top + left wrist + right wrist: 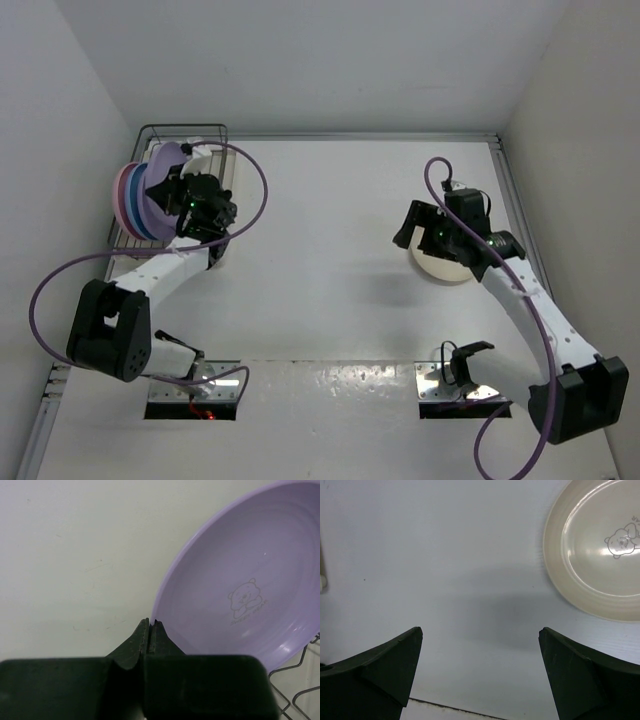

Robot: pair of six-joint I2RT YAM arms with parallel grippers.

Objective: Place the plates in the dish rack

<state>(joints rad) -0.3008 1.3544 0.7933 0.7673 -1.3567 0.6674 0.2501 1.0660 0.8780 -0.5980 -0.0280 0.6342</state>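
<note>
The dish rack (182,132) stands at the far left corner of the worktop (330,200), close to the left wall. Several plates (138,200) stand on edge in it, side by side. The right-hand plate (240,595) leans, with the left arm's fingers (137,640) gripping its rim. Well apart, on the right half of the worktop, a single plate (600,550) lies flat, partly beneath the right arm. In the right wrist view it sits ahead and to the right of the right arm's fingers (385,665).

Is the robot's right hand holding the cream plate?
No, the right hand is wide open and empty, and the cream plate lies flat off to one side.
</note>
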